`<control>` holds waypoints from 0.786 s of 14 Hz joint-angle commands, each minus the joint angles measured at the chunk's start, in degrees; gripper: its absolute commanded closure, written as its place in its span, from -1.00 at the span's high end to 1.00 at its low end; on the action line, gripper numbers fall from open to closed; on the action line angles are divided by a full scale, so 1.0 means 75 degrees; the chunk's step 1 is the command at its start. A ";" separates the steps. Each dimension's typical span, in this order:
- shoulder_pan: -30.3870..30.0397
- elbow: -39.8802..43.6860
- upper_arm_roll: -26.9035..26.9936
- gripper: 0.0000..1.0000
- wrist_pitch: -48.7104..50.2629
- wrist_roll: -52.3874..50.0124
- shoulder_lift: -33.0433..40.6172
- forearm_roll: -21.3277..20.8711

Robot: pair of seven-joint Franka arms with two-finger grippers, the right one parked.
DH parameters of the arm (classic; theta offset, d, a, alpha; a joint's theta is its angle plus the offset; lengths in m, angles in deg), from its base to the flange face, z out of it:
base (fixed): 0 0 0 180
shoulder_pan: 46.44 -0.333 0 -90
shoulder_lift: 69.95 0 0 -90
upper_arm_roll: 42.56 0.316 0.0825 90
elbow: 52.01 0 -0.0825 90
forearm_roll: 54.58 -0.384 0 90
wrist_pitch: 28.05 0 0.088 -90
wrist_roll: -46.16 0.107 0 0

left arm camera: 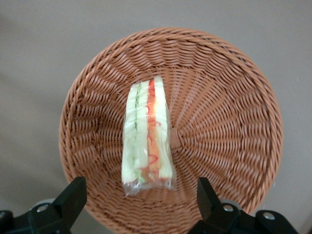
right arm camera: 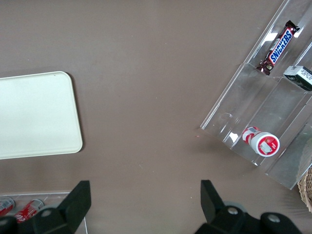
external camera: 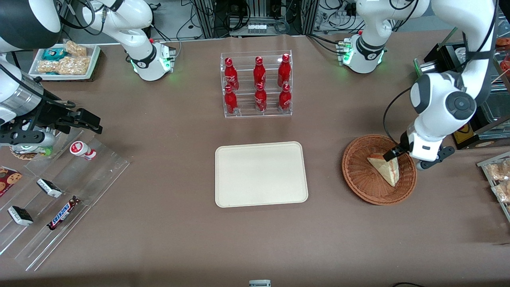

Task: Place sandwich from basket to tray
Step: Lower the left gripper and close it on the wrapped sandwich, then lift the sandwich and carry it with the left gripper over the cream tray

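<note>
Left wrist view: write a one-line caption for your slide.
Open gripper hovers over the wrapped sandwich lying in the basket.

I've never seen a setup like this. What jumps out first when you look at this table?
Probably the six red bottles standing in a clear rack, farther from the front camera than the bare cream tray at the table's middle. Toward the working arm's end, a wrapped sandwich lies in a round wicker basket, with the gripper open just above it.
</note>
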 commanded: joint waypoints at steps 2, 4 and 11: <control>-0.0080 0.0058 -0.0031 1.00 -0.0560 -0.0828 -0.0661 -0.0075; -0.0092 0.0046 -0.0030 0.41 -0.0678 -0.0910 -0.0861 -0.0051; 0.0211 0.1237 -0.0066 -1.00 0.1308 -0.0875 -0.0685 -0.0110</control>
